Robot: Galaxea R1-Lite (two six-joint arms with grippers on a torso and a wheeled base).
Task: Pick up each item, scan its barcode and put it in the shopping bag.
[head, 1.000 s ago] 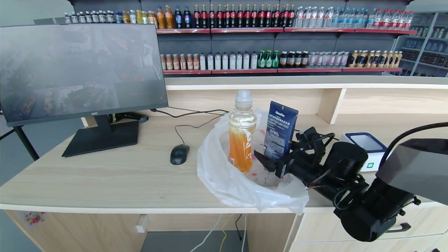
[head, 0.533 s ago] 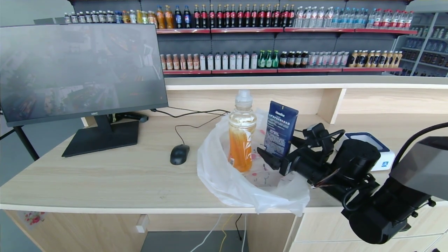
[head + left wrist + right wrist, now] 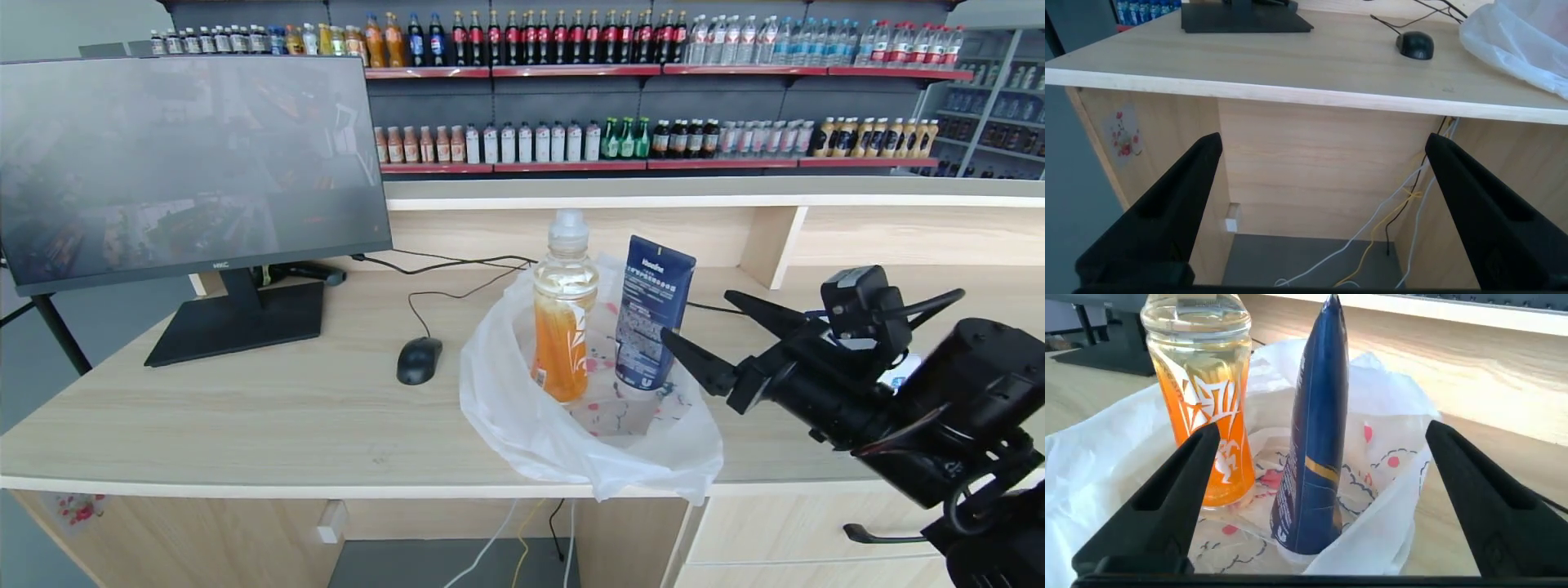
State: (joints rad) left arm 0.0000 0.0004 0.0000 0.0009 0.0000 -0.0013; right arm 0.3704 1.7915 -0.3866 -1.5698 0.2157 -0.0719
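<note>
Currently upright inside shopping bag [image 3: 522,416] on table [image 3: 245,425]: orange bottle [image 3: 563,327] and blue pouch [image 3: 653,314], side by side. Right gripper [image 3: 698,315] just beside pouch, jaws spread wide, empty. Left wrist view: left gripper [image 3: 1323,140] low before table front, jaws wide apart, empty; mouse [image 3: 1415,45] above, cables [image 3: 1404,212] dangling beneath.

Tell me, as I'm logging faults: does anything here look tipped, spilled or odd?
Nothing stands out: the bottle and pouch stand in the bag, nothing spilled, and the open right claw is beside the pouch, clear of it.
</note>
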